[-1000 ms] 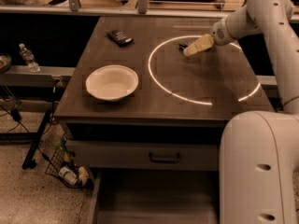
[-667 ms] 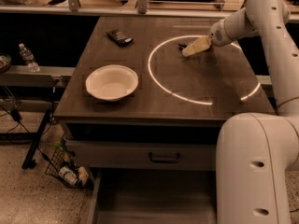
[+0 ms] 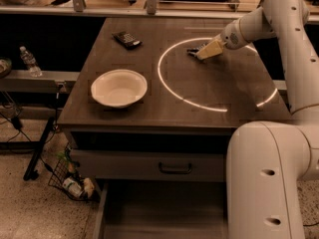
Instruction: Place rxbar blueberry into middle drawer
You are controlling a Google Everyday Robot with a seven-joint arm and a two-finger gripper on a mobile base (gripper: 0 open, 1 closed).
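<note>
Hand: low over desk, grip unclear.
Snack bar: just beyond its tip, on the bowl side.
Drawer: open below.

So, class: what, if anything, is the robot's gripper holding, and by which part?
It cannot be told. The gripper is low over the counter, at the right end of the rxbar blueberry, but no grip shows.

Readable text: none.
Black bar, well left of the end effector over the counter: print illegible.
</note>
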